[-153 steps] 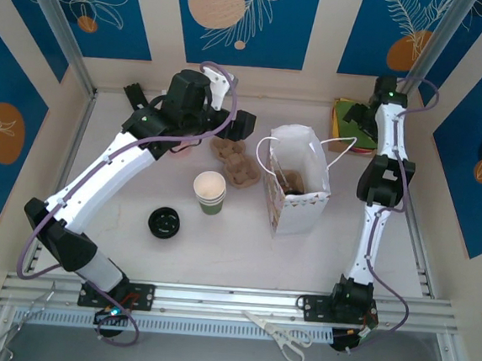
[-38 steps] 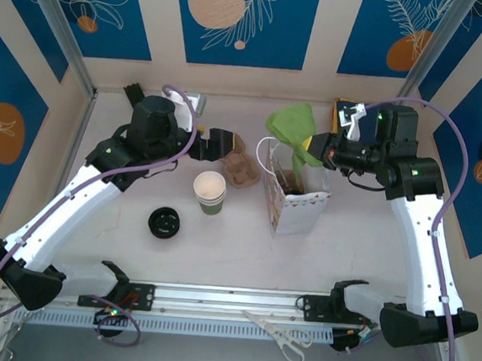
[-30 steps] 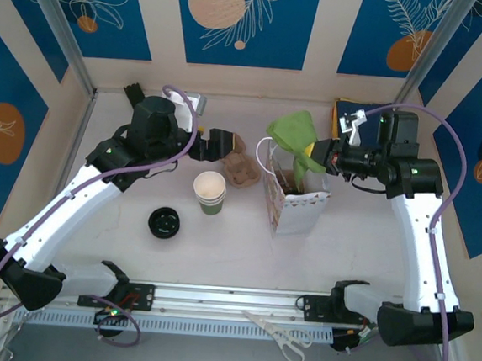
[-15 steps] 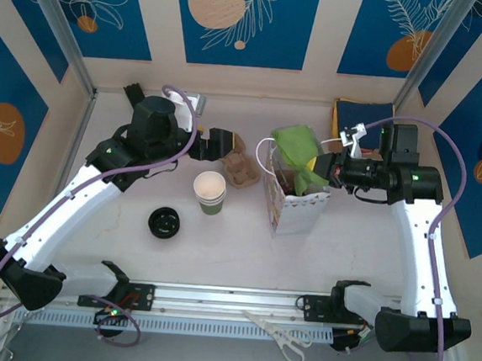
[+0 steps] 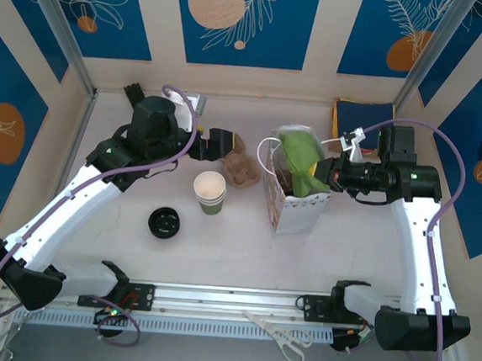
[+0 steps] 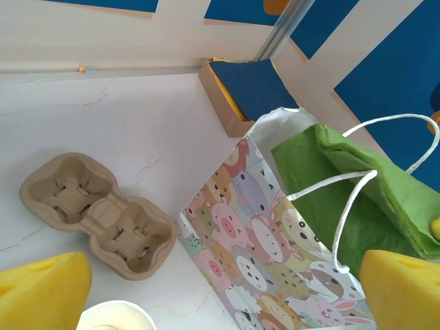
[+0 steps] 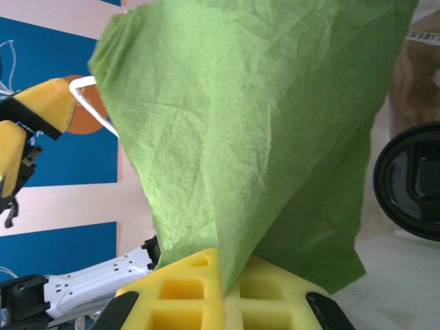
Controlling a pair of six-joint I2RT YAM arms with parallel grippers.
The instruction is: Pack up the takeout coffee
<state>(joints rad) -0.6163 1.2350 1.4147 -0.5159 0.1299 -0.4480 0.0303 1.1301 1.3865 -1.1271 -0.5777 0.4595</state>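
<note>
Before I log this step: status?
Left pincer open, empty. Right pincer shut on green tissue at bag mouth. Takeout coffee apparently in bag, lid showing.

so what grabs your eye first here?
The bright green tissue sheet, pinched in the shut right gripper and draped over the mouth of the white cartoon-print bag at table centre-right. Next, the left gripper, open, hovering by the pulp cup carrier, with a lidless green cup just on its near side.

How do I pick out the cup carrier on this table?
Find the white cartoon-animal bag mid-table. Left of its open top, just beyond the lidless green cup, lies the cup carrier. Unlike the cup, it is tan moulded pulp, low, with empty round wells.
</note>
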